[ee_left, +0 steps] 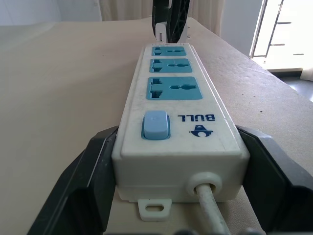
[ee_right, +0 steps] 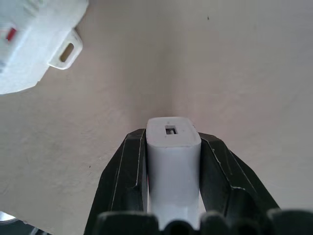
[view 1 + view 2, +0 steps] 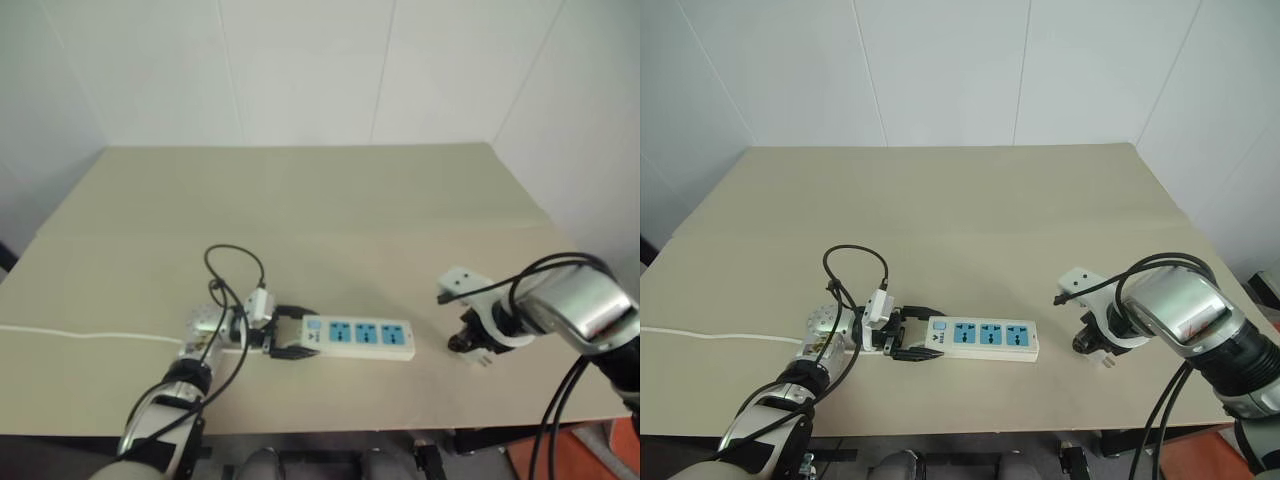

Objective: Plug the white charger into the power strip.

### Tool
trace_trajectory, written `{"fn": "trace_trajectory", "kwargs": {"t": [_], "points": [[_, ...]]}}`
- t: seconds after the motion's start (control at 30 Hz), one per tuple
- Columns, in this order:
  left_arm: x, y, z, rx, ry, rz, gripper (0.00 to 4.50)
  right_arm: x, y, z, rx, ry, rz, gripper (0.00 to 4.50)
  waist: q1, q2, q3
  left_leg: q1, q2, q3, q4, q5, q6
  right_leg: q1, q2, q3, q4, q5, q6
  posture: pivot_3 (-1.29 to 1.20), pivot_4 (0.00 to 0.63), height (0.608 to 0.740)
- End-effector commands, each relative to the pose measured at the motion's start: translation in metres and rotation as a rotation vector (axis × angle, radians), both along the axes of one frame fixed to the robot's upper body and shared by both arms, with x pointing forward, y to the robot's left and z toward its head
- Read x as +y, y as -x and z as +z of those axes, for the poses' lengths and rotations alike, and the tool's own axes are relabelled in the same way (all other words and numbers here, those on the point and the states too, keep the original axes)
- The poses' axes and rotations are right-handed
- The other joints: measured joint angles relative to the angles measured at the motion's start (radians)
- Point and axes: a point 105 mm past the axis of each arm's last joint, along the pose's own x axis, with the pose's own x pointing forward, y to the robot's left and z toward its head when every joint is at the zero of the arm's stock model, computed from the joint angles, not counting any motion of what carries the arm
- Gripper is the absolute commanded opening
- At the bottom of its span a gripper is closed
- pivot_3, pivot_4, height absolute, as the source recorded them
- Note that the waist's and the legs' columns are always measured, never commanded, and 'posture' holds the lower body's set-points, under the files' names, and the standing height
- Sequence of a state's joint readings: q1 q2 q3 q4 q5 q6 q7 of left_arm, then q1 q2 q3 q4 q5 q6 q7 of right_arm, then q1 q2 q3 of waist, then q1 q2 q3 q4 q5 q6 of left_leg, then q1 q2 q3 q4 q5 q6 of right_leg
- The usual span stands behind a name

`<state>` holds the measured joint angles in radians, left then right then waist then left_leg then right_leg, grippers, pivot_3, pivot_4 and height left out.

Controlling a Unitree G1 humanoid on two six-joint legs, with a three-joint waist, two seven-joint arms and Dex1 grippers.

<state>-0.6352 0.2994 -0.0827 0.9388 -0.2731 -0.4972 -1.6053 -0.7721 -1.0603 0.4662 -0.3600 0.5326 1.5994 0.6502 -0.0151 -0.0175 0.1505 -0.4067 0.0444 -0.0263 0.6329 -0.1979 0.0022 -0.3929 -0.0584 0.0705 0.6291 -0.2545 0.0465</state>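
The power strip point(image 3: 365, 337) lies flat on the tan table, its three blue socket faces point(image 1: 168, 66) turned up. My left gripper point(image 3: 290, 340) is shut on its cord end, one black finger point(image 1: 88, 166) on each long side by the blue switch. To the right of the strip's far end, my right gripper point(image 3: 468, 345) points steeply down at the table. It is shut on the white charger point(image 2: 173, 161), whose slotted end sticks out between the fingertips point(image 2: 129, 156). The prongs are in sight. The strip's far end with its mounting tab point(image 2: 66, 51) lies a short way from the charger.
The strip's thin white cord point(image 3: 90, 337) runs left across the table to its edge. A black cable loop point(image 3: 235, 262) stands up over my left wrist. The table's front edge point(image 3: 400, 425) is close below both grippers; bare tabletop point(image 3: 330, 210) stretches behind them to the wall.
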Motion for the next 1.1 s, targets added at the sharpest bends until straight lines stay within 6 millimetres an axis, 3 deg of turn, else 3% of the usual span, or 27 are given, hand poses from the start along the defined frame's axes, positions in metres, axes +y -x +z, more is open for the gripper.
{"fn": "trace_trajectory", "kwargs": {"t": [0.03, 0.13, 0.23, 0.33, 0.53, 0.77, 1.1], "points": [[0.001, 0.002, -0.003, 0.007, -0.025, -0.015, 3.26, 0.011, -0.010, 0.039, -0.157, 0.011, 0.074, 1.57, 0.000, 0.000, 0.000, 0.000, 0.000, 0.000, 0.000, 0.000, 0.000, 0.000, 0.000, 0.000, 0.000, 0.000, 0.000, 0.00, 0.150, 0.740], [0.002, 0.001, -0.002, 0.009, -0.031, -0.014, 3.26, 0.029, -0.019, 0.065, -0.304, -0.037, 0.184, 1.57, 0.000, 0.000, 0.000, 0.000, 0.000, 0.000, 0.000, 0.000, 0.000, -0.001, 0.000, 0.000, 0.000, 0.000, 0.000, 0.00, 0.150, 0.740], [0.004, 0.000, -0.002, 0.012, -0.038, -0.009, 3.26, 0.052, -0.029, 0.086, -0.467, -0.222, 0.294, 1.57, 0.000, 0.000, 0.000, 0.000, 0.000, 0.000, -0.001, 0.000, 0.000, 0.000, 0.001, 0.000, 0.000, 0.000, 0.000, 0.00, 0.150, 0.740], [0.006, -0.001, -0.002, 0.012, -0.045, 0.002, 3.26, 0.071, -0.027, 0.091, -0.571, -0.467, 0.410, 1.57, 0.000, -0.001, -0.001, 0.001, 0.001, 0.000, 0.000, 0.000, 0.000, 0.001, 0.001, -0.001, -0.001, 0.000, 0.000, 0.00, 0.150, 0.740], [0.010, -0.001, 0.001, 0.009, -0.045, 0.012, 3.26, 0.098, -0.018, 0.082, -0.755, -0.803, 0.607, 1.57, -0.003, -0.001, -0.001, 0.001, 0.000, 0.000, 0.001, 0.000, 0.000, 0.002, 0.001, 0.000, 0.001, 0.000, 0.001, 0.00, 0.150, 0.740], [0.013, -0.001, 0.000, 0.033, -0.061, 0.039, 3.26, 0.123, -0.012, 0.063, -0.778, -1.153, 0.782, 1.57, -0.007, -0.001, -0.001, 0.004, 0.002, -0.001, 0.001, 0.000, 0.000, 0.004, 0.003, 0.000, 0.002, 0.000, 0.000, 0.00, 0.150, 0.740], [0.022, 0.002, 0.000, 0.051, -0.091, 0.083, 3.26, 0.146, -0.019, 0.024, -0.714, -1.279, 0.920, 1.57, -0.009, -0.001, -0.001, 0.006, 0.003, -0.001, 0.001, 0.000, 0.000, 0.004, 0.004, 0.000, 0.003, 0.001, 0.000, 0.00, 0.150, 0.740]]}}
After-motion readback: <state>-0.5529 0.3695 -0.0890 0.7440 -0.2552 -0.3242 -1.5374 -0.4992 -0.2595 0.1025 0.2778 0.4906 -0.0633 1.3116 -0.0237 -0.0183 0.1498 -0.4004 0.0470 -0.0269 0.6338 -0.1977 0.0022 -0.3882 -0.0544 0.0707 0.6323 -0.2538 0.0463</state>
